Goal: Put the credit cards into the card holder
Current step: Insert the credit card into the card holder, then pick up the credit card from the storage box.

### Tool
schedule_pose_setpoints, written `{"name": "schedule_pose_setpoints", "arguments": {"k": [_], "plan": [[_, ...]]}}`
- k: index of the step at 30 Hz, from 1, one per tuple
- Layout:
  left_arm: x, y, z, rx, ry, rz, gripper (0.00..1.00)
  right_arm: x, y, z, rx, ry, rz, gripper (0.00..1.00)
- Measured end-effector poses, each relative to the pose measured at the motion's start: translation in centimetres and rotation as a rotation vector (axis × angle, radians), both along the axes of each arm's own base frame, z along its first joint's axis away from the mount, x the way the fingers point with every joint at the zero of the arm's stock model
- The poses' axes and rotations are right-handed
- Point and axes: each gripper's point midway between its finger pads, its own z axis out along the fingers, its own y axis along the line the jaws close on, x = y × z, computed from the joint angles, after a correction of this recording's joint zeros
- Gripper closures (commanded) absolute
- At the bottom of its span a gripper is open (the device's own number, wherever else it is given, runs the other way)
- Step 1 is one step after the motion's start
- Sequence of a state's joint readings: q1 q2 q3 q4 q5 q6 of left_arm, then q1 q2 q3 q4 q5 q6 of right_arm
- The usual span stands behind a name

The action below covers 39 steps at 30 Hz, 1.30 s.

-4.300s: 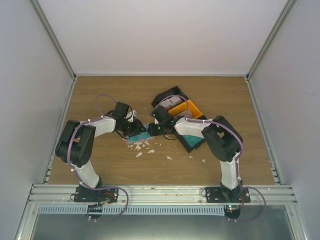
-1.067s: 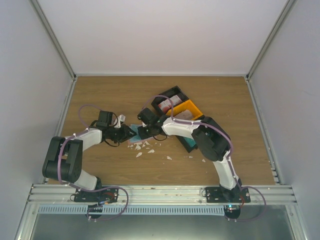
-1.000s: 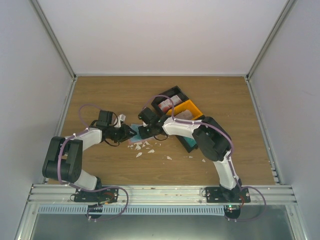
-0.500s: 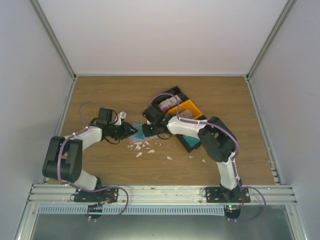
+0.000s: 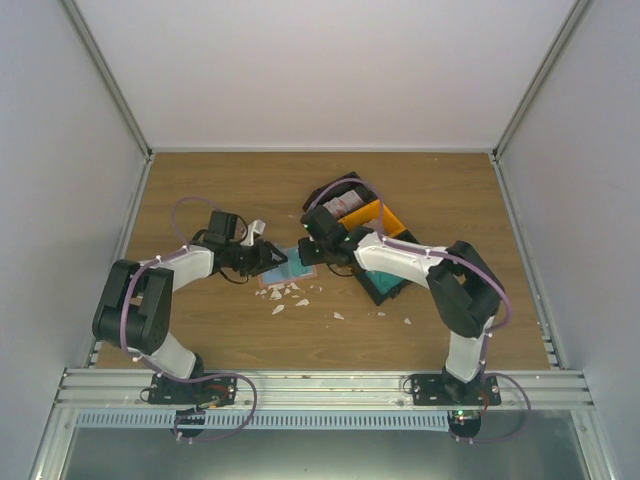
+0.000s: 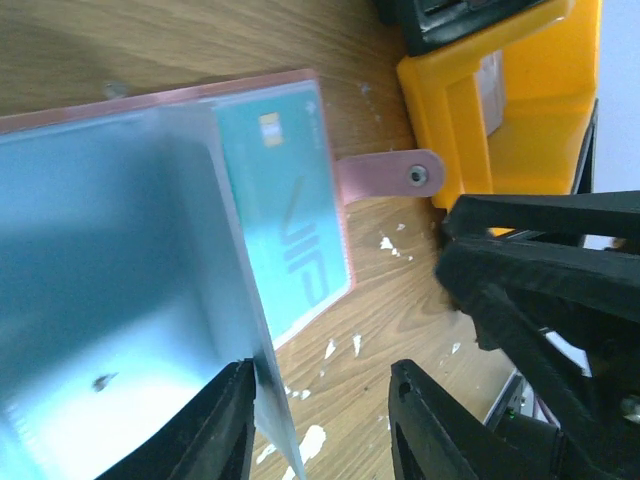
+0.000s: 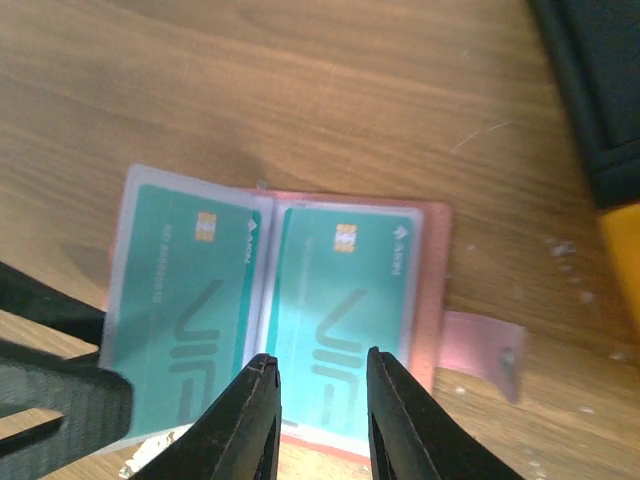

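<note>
Right fingers [image 7: 252,415] and left fingers [image 6: 232,425] stand parted, released, at the open card holder [image 7: 433,290].

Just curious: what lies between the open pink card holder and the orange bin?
Only the pink snap tab of the card holder, reaching toward the orange bin over bare wooden table; the left wrist view shows it.
</note>
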<state>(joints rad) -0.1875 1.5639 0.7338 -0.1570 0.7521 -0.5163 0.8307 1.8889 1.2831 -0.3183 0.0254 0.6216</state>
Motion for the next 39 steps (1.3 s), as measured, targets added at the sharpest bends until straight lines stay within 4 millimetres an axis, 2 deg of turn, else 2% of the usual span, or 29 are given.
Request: {"name": "schedule_pose_setpoints", "arguments": {"k": [5, 12, 20, 26, 30, 33, 36, 39], "plan": [[1.0, -2.1, 0.7, -0.019, -0.024, -0.039, 0.48, 0.7, -2.6, 2.7, 0.025, -0.056, -0.075, 0.7], [2.1, -4.1, 1.0, -0.025, -0.04, -0.07, 0.39, 1.7, -6.9, 5.5, 0.041, -0.106, -0.165, 0.63], [3.0, -3.5, 1.9, 0.027, -0.098, -0.029, 0.38, 2.3, -12.4, 8.3, 0.046, -0.142, -0.207, 0.54], [2.8, -2.0, 6.0, 0.064, -0.238, 0.038, 0.35, 2.2, -14.9, 9.3, 0.003, -0.16, -0.186, 0.48], [2.0, -0.7, 9.1, 0.083, -0.351, 0.091, 0.28, 2.1, -15.2, 9.3, -0.039, -0.152, -0.131, 0.47], [1.5, 0.1, 10.7, 0.094, -0.411, 0.127, 0.25, 3.1, -14.2, 9.9, -0.05, -0.156, -0.08, 0.47], [1.5, 0.4, 11.1, 0.095, -0.423, 0.147, 0.26, 5.2, -12.7, 10.7, -0.049, -0.178, -0.034, 0.47], [1.9, 0.0, 9.9, 0.088, -0.368, 0.144, 0.3, 7.9, -10.7, 10.9, -0.058, -0.19, 0.022, 0.5]]}}
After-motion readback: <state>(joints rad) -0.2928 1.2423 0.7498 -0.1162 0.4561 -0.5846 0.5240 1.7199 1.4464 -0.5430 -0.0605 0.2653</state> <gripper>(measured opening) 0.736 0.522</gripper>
